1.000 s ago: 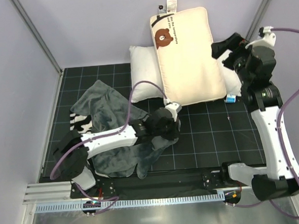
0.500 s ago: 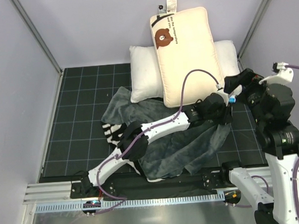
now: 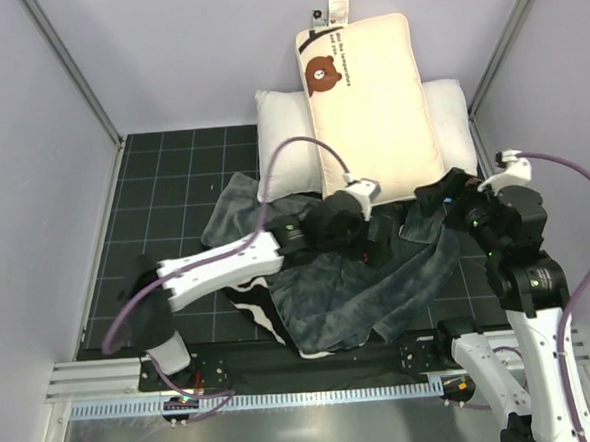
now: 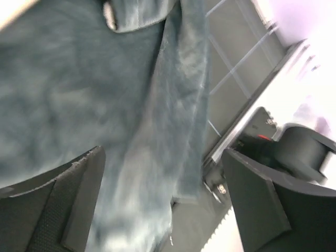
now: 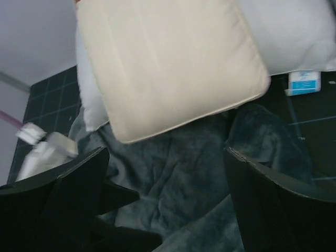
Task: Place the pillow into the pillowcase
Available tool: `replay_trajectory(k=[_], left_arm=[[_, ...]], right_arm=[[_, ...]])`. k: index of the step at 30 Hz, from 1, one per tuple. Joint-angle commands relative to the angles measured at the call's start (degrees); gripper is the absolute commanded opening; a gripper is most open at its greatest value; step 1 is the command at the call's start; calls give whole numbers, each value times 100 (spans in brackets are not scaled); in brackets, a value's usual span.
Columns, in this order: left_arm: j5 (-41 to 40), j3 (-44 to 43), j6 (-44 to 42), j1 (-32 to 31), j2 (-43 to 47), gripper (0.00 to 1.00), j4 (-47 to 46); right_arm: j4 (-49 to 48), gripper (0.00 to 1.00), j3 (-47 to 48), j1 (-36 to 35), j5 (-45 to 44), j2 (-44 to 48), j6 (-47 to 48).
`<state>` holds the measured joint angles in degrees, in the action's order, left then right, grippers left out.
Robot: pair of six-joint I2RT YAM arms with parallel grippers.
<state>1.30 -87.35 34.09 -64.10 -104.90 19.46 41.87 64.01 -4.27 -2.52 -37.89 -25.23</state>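
The cream pillow (image 3: 368, 106) with the bear face leans on a white pillow at the back; its lower end shows in the right wrist view (image 5: 168, 63). The pillowcase (image 3: 364, 287) lies crumpled, dark grey side up, just below it, with a zebra-striped bit (image 3: 248, 306) at its near left edge. My left gripper (image 3: 382, 244) hovers open over the fabric (image 4: 131, 105), nothing between its fingers (image 4: 163, 199). My right gripper (image 3: 436, 194) stands open above the case's right part (image 5: 199, 173), holding nothing (image 5: 168, 199).
A puffier white pillow (image 3: 288, 141) lies under the cream one. A small blue tag (image 5: 303, 83) sits on the black gridded mat (image 3: 173, 188). Lilac walls close in the back and both sides. A metal rail (image 3: 286, 397) runs along the near edge.
My left gripper dragged the pillowcase rightwards under the pillow's end, then opened, let it go and drew back left. My right arm came down towards the case's right edge.
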Motion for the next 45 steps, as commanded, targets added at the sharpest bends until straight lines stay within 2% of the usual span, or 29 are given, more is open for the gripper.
replay_trajectory(k=[1,2,3,5,7,8,11,15,19,22,23,25,30,34,37,45], left_arm=[[-857,893,115,2,1575,98,372],[-1147,1130,203,159,1839,98,583],[-1202,1446,299,317,2451,98,620],[-1264,2281,528,868,3043,98,629],[-1264,2930,573,1275,3825,98,629],[-1255,3074,547,1677,4037,98,646],[-1632,3355,398,2067,4758,100,1137],[-2116,3426,292,2393,5330,100,1647],[-2449,3391,265,2411,5752,100,2070],[-2669,3348,204,2411,6086,100,2351],[-2757,3321,169,2411,6244,100,2543],[-2898,3243,116,2411,6385,100,2763],[-3267,3040,-42,2411,6877,100,3361],[-3619,2978,-218,2411,7203,100,3617],[-3874,2978,-324,2411,7474,100,3714],[-3786,3084,-464,2411,8073,100,3547]], right_arm=[[-838,96,-844,-3,2165,-52,-33],[-1299,93,-1098,-12,2595,-61,-156],[-1582,84,-1353,-38,2921,-87,-505],[-2348,81,-2048,-466,3231,-131,-815],[-2699,80,-2382,-1081,2795,-244,-956],[-2745,80,-2410,-1789,2262,-332,-957],[-3078,80,-2367,-3074,1599,-1093,-1036],[-3527,80,-1963,-4122,1028,-2343,-1028],[-3589,79,-1043,-4730,710,-3758,-931],[-3327,76,-312,-4951,491,-4769,-904],[-3256,72,-145,-4995,464,-5024,-922],[-3194,69,233,-5083,472,-5550,-948],[-3202,62,901,-5241,534,-6361,-1018],[-2808,59,1447,-5312,402,-7081,-1167],[-2553,56,1685,-5321,16,-7285,-1352],[-2139,52,1940,-5514,-11,-7707,-1414]])
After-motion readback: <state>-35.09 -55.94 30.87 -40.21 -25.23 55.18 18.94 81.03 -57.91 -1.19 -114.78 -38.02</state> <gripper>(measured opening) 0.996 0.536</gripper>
